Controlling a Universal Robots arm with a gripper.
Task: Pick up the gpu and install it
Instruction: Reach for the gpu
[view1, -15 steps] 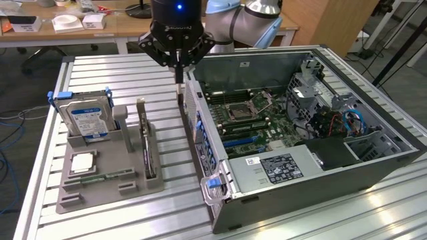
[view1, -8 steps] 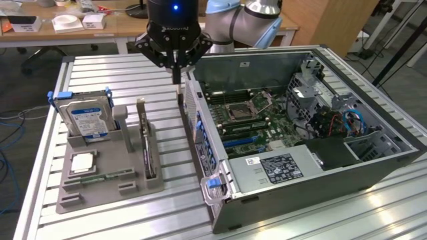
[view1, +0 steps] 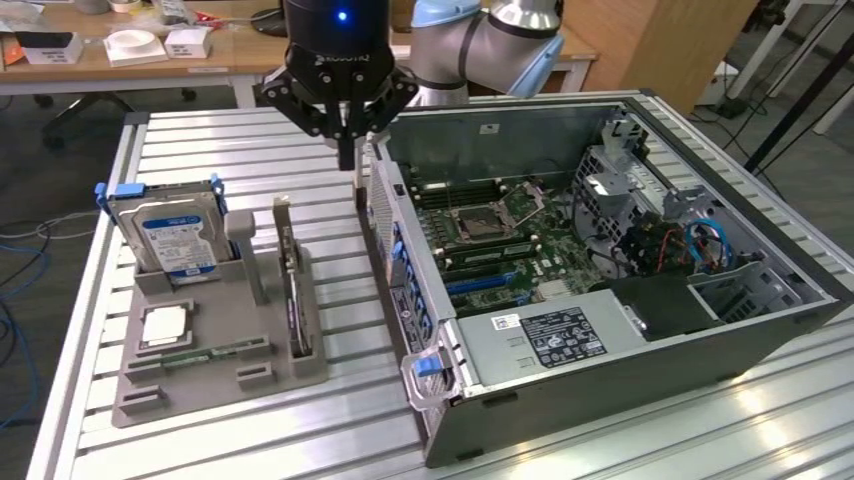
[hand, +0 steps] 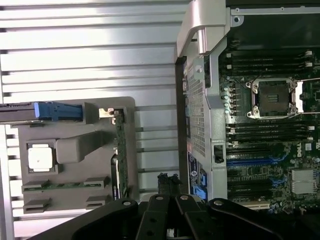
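The gpu (view1: 291, 285) stands on its edge in a slot of the grey holder (view1: 200, 385), its silver bracket end toward the back. In the wrist view the gpu (hand: 119, 155) appears edge-on as a thin dark green strip. My gripper (view1: 347, 150) hangs above the table, over the gap between the holder and the open computer case (view1: 534, 345). Its black fingers (hand: 164, 181) are shut with nothing between them. The gripper is above and to the right of the gpu and not touching it.
A silver hard drive (view1: 171, 235) with a blue-white label stands at the holder's back. A square processor (view1: 163, 325) and a narrow memory stick (view1: 214, 350) lie in it. The case lies open, showing the motherboard (view1: 487, 235) and blue slots (view1: 483, 285).
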